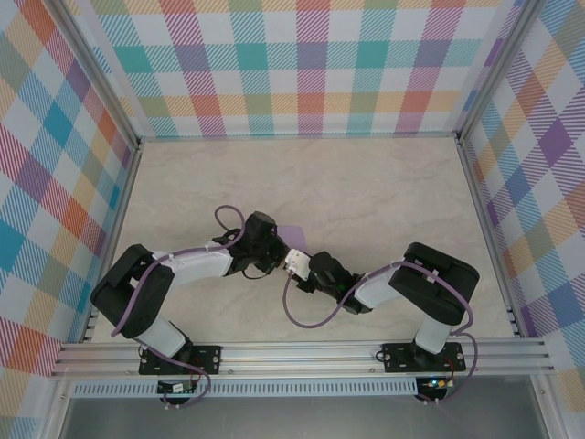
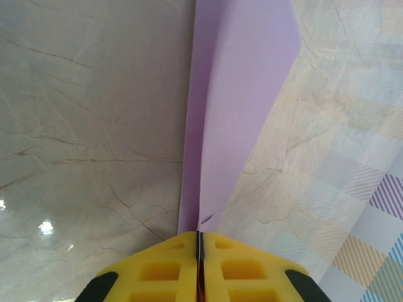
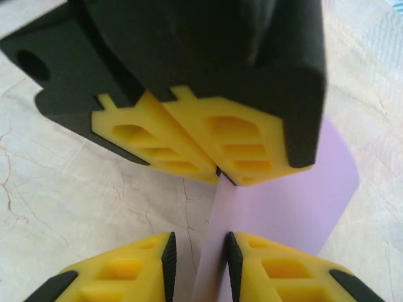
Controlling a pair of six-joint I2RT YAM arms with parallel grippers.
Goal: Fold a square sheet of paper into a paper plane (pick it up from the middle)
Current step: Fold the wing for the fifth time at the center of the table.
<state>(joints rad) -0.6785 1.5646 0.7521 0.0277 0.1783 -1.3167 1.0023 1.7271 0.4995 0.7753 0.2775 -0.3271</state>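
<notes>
Two grippers are set nearly tip to tip, with the pale marbled worktop spread beneath them. The left gripper is closed: its yellow jaws are pressed flat together, and the near edge of the lavender sheet of paper is pinched between them.

From the left gripper the sheet is seen running straight ahead, raised off the worktop at the held end. A long crease is drawn along it from the jaws outward, with a narrow, darker strip to the left of the crease and a wider, lighter panel to the right. Whether the far end of the sheet is resting on the worktop cannot be told.

The right gripper is placed just in front of the left gripper, facing it, close but apart. Its jaws are held apart, with a clear gap between the black pads. The sheet's edge is set within that gap, and no pinch on the paper can be made out.

From above, a small lavender corner is shown just beyond the left gripper. The left arm and right arm are bent inward toward it. Checked walls are seen well beyond the left gripper on three sides.
</notes>
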